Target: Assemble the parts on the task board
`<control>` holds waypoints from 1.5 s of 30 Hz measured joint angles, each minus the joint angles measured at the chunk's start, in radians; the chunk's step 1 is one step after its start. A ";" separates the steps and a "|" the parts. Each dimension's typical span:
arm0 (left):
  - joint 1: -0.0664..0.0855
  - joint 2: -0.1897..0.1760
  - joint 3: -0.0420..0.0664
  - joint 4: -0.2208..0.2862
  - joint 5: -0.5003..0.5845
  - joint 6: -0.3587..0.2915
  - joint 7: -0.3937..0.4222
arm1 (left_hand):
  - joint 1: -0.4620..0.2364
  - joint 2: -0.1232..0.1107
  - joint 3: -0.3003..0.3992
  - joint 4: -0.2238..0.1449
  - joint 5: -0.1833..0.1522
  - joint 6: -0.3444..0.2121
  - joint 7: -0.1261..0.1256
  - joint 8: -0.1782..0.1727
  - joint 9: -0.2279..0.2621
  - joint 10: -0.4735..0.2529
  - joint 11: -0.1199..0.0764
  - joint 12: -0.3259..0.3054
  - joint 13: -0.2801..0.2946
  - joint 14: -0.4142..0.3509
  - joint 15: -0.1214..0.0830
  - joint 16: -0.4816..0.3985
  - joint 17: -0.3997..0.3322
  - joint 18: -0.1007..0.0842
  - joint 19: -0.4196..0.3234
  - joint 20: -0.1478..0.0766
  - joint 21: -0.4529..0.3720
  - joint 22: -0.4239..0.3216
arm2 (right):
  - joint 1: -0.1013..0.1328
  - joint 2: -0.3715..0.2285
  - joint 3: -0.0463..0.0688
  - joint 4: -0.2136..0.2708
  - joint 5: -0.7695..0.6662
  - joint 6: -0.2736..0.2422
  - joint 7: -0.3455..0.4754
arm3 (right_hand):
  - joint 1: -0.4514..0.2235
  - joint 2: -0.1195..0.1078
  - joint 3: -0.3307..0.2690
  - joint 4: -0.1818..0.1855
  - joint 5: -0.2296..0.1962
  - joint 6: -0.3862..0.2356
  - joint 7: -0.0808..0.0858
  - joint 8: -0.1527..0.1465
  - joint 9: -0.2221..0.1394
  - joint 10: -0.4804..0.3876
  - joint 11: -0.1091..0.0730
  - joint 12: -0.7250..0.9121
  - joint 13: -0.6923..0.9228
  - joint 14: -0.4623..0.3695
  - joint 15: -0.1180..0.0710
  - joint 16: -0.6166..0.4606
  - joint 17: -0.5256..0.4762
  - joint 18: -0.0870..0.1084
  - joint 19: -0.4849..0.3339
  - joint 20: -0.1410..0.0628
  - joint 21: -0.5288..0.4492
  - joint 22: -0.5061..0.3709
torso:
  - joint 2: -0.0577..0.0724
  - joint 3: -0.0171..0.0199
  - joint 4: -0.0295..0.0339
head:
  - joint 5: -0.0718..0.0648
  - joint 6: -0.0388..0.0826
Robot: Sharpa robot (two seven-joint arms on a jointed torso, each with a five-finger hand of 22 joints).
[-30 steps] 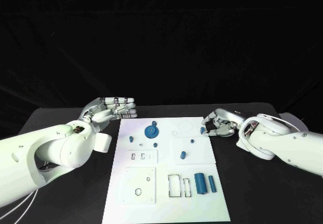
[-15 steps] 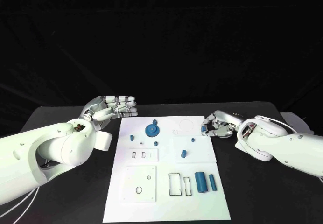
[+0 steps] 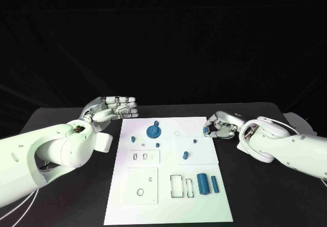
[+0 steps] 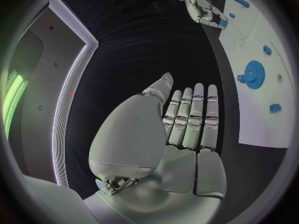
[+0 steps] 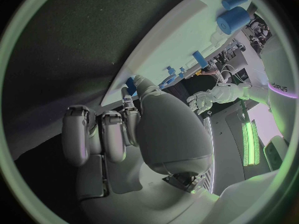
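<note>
The right robot hand (image 3: 220,128) is keeping about the same height as a second ago, with its fingertips at the task board's right edge; it is now hovering just beside that edge, carrying a small blue part (image 3: 206,129) pinched in its fingertips. The right wrist view is showing that same blue part (image 5: 131,84) caught between thumb and finger. The left robot hand (image 3: 111,109) is staying where it was, off the board's upper left corner over the black worktop (image 3: 61,123); the left wrist view is showing its fingers (image 4: 191,119) straight and side by side, holding nothing.

On the board, eight blue pieces are lying or standing: one large gear (image 3: 155,131), one block left of it (image 3: 133,139), one tiny peg below the gear (image 3: 143,145) and one small piece just behind it, one small peg at the right (image 3: 195,141), one oval piece in the middle (image 3: 185,154), and at the lower right one thick cylinder (image 3: 202,182) with one thinner rod (image 3: 214,184) just beside it. With the pinched part, that is making nine.
</note>
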 measured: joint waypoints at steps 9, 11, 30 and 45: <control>0.000 0.000 0.000 0.000 0.000 0.000 -0.001 | 0.000 0.000 0.000 0.000 0.000 0.000 0.000 0.000 0.000 0.000 0.000 0.000 0.000 0.000 0.000 0.000 0.000 0.000 0.000 0.000 0.000 0.000 | 0.000 0.004 0.000 0.002 0.002 -0.033 0.002 | 0.012 0.011 0.028 -0.018 -0.015 0.020 -0.002 0.023 0.002 0.017 -0.017 0.018 0.002 0.000 -0.014 0.004 0.000 0.000 0.011 -0.011 0.017 0.000 | 0.000 0.0003 0.0003 | -0.001 0.000; 0.000 -0.001 0.000 0.000 0.000 0.000 -0.001 | 0.000 0.000 0.000 0.000 0.000 0.000 0.000 0.000 0.000 0.000 0.000 0.000 0.000 0.000 0.000 0.000 0.000 0.000 0.000 0.000 0.000 0.000 | -0.001 0.004 0.000 0.003 0.002 -0.044 0.002 | 0.013 0.013 0.030 -0.016 -0.008 0.020 -0.002 0.023 0.002 0.020 -0.020 0.019 0.002 0.000 -0.021 0.004 0.000 0.000 0.012 -0.012 0.020 0.000 | 0.000 0.0003 0.0002 | -0.001 0.000; 0.000 -0.001 0.000 -0.008 0.000 0.001 -0.004 | 0.000 0.000 0.003 -0.003 0.000 0.000 0.000 0.000 0.000 0.000 0.000 -0.005 0.000 0.000 0.000 0.000 0.000 0.000 0.000 0.000 0.000 -0.001 | 0.014 0.033 0.003 0.197 -0.019 -0.122 -0.091 | -0.067 0.020 0.033 0.022 0.080 0.020 -0.002 0.046 0.002 0.023 -0.033 0.030 0.000 0.000 -0.028 0.016 0.000 -0.012 0.016 -0.023 0.052 0.000 | -0.004 -0.0004 -0.0001 | 0.008 -0.005; 0.000 0.010 0.000 -0.021 0.000 0.003 -0.007 | 0.000 0.000 0.003 -0.003 0.000 0.000 0.000 0.000 0.000 0.000 0.000 -0.005 0.000 0.000 0.000 0.000 0.001 0.000 0.000 0.000 0.000 -0.001 | 0.016 0.237 -0.015 0.221 -0.086 -0.118 -0.206 | -0.075 0.017 0.033 0.022 0.080 0.019 -0.002 0.046 0.023 0.023 -0.032 0.035 -0.001 0.000 -0.028 0.016 0.000 -0.012 0.016 -0.023 0.052 -0.001 | -0.007 -0.0035 0.0039 | 0.053 -0.022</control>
